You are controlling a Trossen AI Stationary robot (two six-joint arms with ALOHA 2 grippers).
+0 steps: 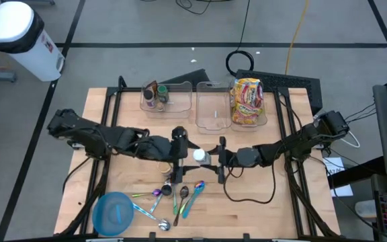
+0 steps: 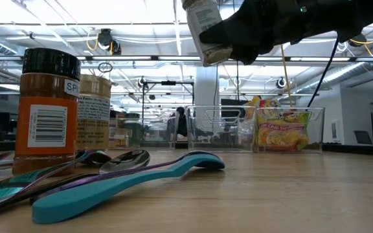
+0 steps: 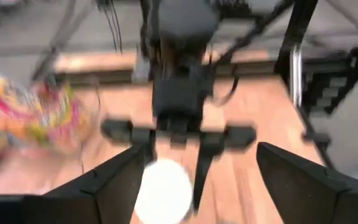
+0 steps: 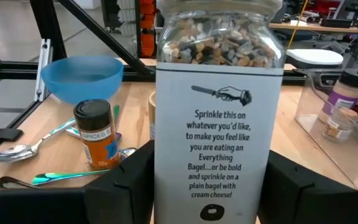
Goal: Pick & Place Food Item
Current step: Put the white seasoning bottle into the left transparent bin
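Observation:
A clear seasoning jar (image 4: 219,118) with a white lid (image 1: 199,156) and a white printed label hangs above the table's middle. My right gripper (image 1: 210,156) reaches in from the table's right and is shut on it. In the low view the jar (image 2: 204,31) is high above the wood. My left gripper (image 1: 188,150) stands just left of the jar, open. In its own wrist view its two fingers (image 3: 117,186) are spread wide, with the lid (image 3: 163,191) beyond them. My right gripper pinches the jar's labelled body (image 4: 166,174) between its two fingers, one on each side, at the lower half. The fingers come in level from the table's right. The jar stands nearly upright, lid up, lifted clear of the table.
Below the jar stand an orange spice jar (image 2: 47,110) and a tan one (image 2: 96,110), beside several spoons (image 1: 180,195). A blue bowl (image 1: 116,212) sits near left. Three clear bins line the far edge: jars (image 1: 158,96), a bare one (image 1: 212,107), noodle packets (image 1: 247,101).

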